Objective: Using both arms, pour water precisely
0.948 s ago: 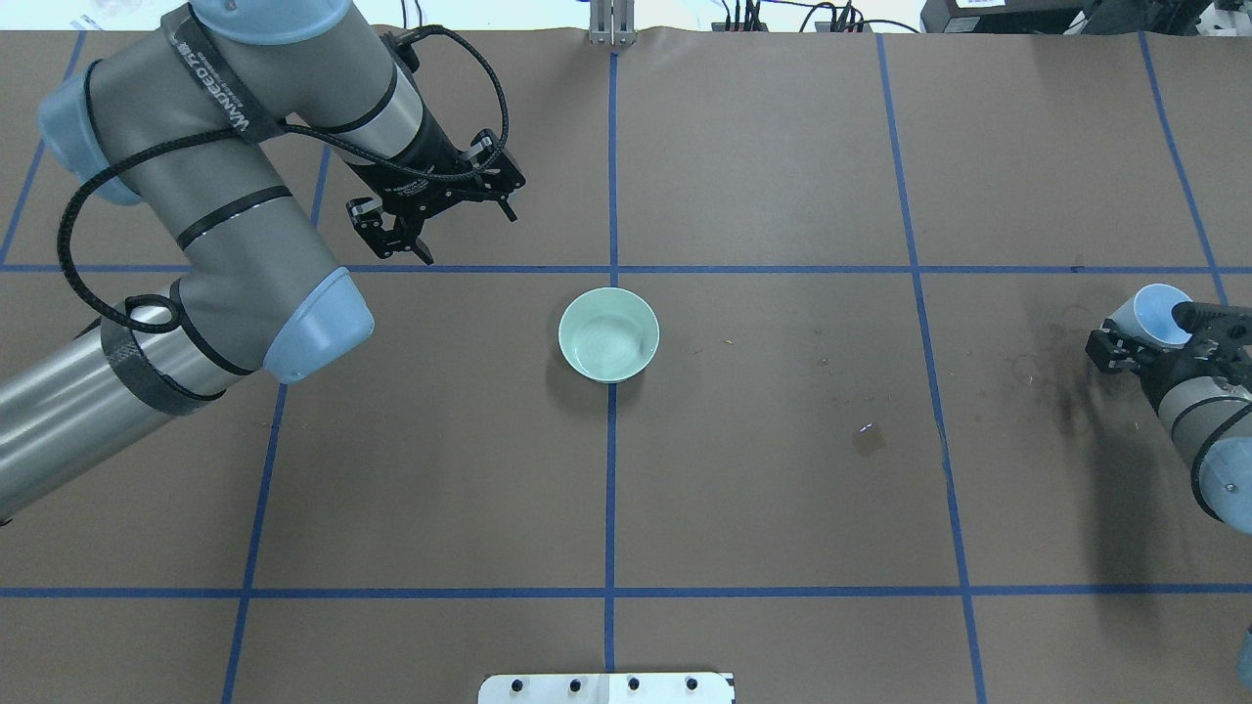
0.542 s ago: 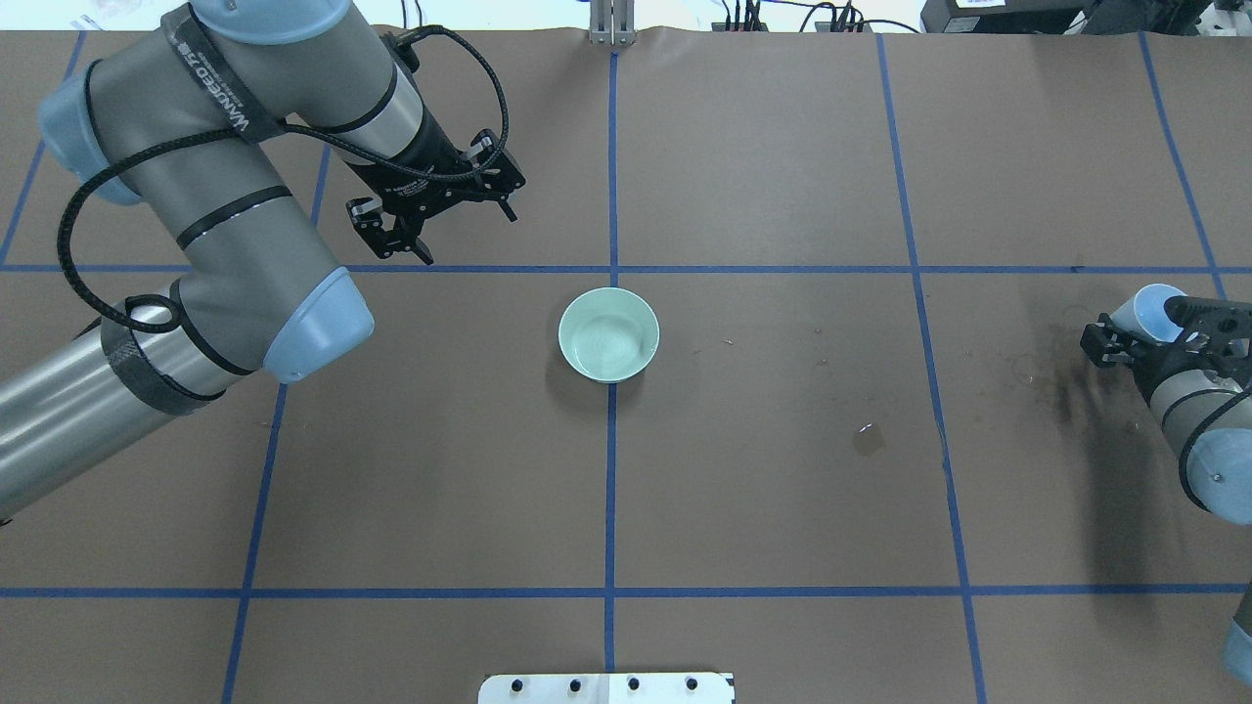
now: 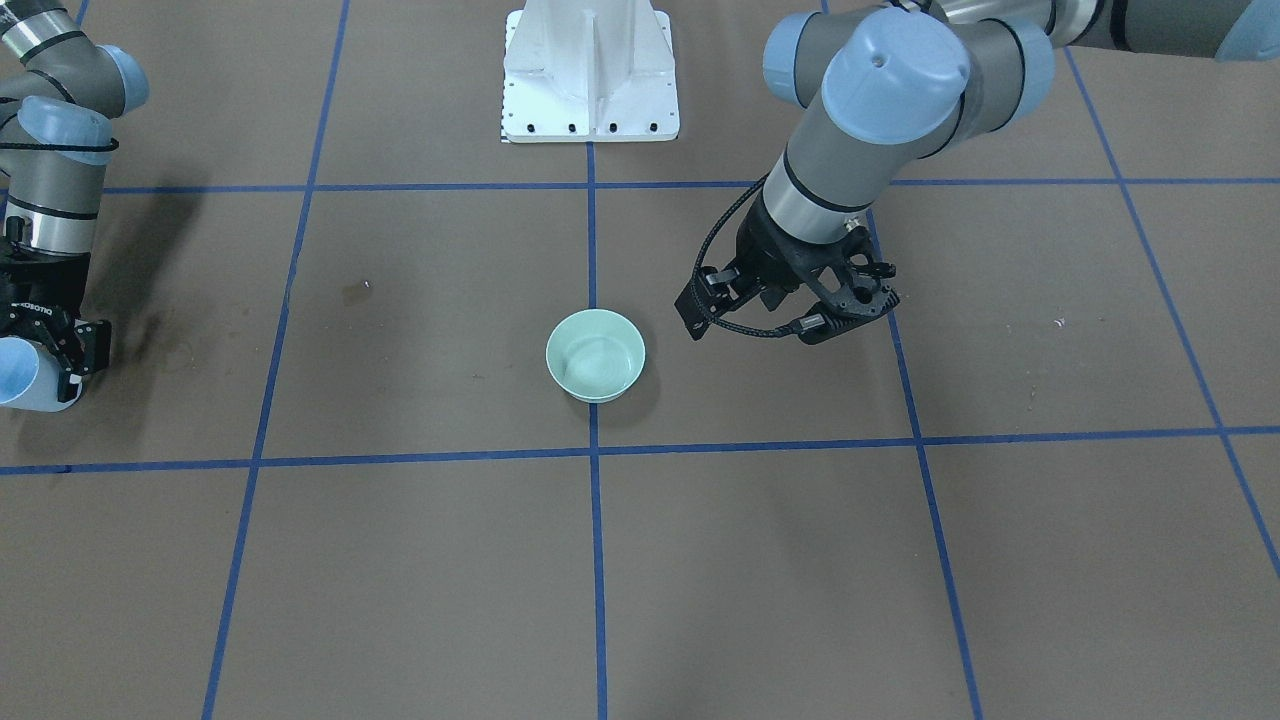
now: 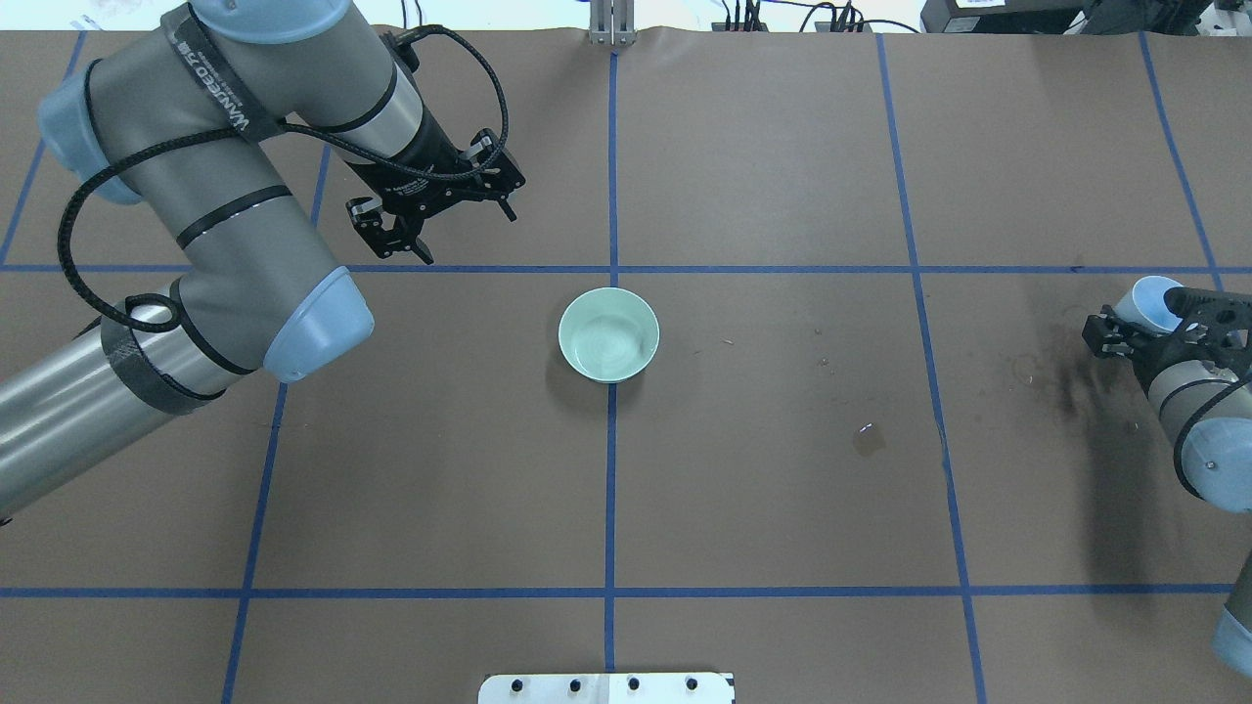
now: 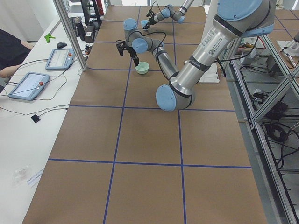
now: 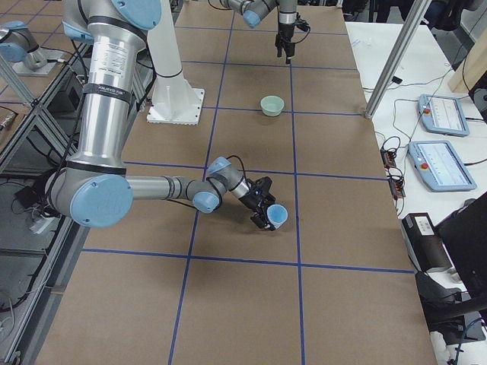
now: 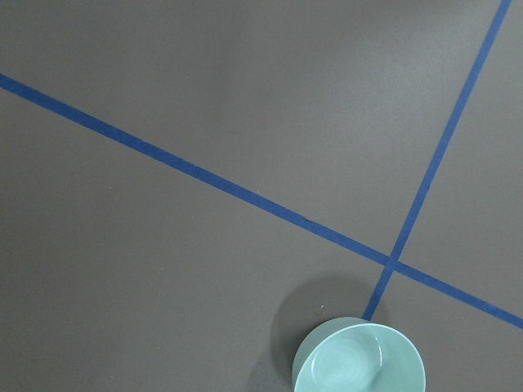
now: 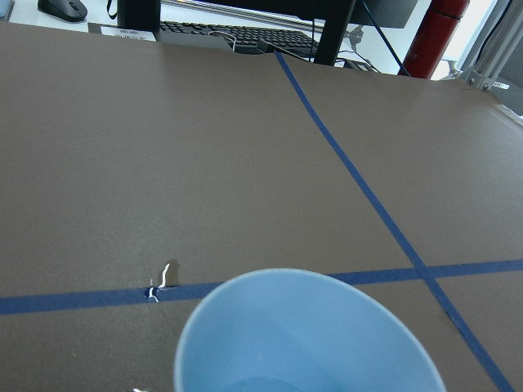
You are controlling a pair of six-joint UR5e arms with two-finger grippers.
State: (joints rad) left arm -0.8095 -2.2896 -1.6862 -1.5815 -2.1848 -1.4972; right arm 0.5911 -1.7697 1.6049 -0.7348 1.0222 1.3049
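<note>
A mint green bowl point(image 4: 608, 334) stands at the table's middle on a blue tape crossing and looks empty. It also shows in the front view point(image 3: 595, 355) and low in the left wrist view point(image 7: 359, 359). My left gripper point(image 4: 468, 235) is open and empty, hovering beyond and to the left of the bowl. My right gripper point(image 4: 1154, 318) is closing on a light blue cup point(image 4: 1157, 301) at the table's far right, tilted. The right wrist view shows the cup's mouth point(image 8: 306, 335).
Brown paper with blue tape grid lines point(image 4: 612, 489) covers the table. A small wet spot point(image 4: 868, 437) lies right of the bowl, and dark dried stains point(image 4: 1061, 376) lie near the right gripper. The white pedestal point(image 3: 590, 70) stands at the robot's side.
My right gripper with the blue cup has shifted slightly towards the far side of the table, and its wrist has followed. The left arm and the bowl have not moved.
</note>
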